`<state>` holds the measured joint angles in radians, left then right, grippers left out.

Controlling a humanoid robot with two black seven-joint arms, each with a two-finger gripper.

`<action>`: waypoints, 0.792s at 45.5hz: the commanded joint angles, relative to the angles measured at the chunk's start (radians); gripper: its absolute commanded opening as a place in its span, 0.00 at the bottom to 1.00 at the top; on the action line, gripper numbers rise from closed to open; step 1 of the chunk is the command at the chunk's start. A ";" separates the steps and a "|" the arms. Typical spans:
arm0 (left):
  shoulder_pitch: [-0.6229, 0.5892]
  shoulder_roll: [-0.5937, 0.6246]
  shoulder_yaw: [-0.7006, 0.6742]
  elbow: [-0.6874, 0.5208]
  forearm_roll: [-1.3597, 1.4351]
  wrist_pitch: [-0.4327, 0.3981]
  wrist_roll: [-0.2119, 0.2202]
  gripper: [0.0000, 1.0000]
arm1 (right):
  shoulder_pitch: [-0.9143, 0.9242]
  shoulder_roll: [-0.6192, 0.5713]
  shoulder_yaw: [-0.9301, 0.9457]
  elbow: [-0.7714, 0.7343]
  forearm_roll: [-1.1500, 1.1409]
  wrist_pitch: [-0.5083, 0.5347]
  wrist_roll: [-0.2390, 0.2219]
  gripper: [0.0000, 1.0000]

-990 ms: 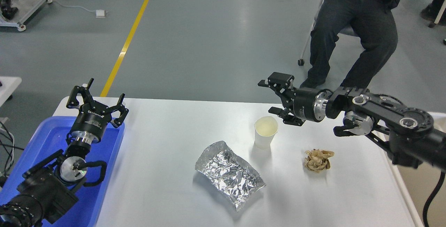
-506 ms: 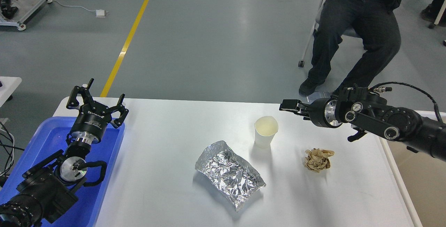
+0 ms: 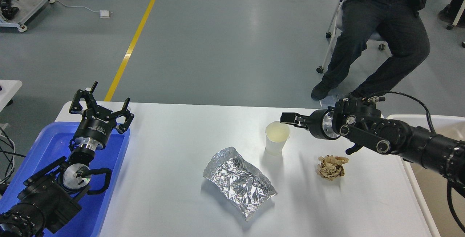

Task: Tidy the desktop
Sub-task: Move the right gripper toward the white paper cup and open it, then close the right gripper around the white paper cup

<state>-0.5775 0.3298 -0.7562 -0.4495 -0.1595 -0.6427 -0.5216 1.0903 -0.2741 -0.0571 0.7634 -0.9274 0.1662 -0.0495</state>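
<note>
The white desktop (image 3: 174, 164) holds a white paper cup (image 3: 277, 137), upright and open, a crumpled sheet of silver foil (image 3: 238, 182) and a ball of crumpled brown paper (image 3: 331, 167). My right gripper (image 3: 289, 117) reaches in from the right and sits just right of the cup's rim, at about rim height. It is seen edge-on, so its fingers cannot be told apart. My left gripper (image 3: 100, 103) is open and empty, pointing forward, about level, above the far end of the blue tray.
A blue plastic tray (image 3: 47, 146) lies at the table's left edge under my left arm. A beige-white open bin (image 3: 436, 189) stands at the right edge. A seated person (image 3: 377, 37) on a wheeled chair is beyond the table's far right.
My right gripper has turned its wrist to edge-on, drawn back right, then moved left and down to the cup's rim. The left arm has not moved. The person shifted.
</note>
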 commanded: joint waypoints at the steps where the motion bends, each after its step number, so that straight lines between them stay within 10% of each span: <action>1: 0.001 0.000 0.000 0.000 0.000 0.000 0.000 1.00 | -0.030 0.059 0.000 -0.048 -0.005 -0.007 0.000 1.00; 36: 0.001 0.000 0.000 0.000 0.000 0.000 0.000 1.00 | -0.093 0.102 -0.015 -0.190 -0.005 -0.033 0.085 0.95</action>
<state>-0.5772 0.3298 -0.7563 -0.4495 -0.1595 -0.6428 -0.5216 1.0139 -0.1996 -0.0694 0.6222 -0.9326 0.1528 -0.0066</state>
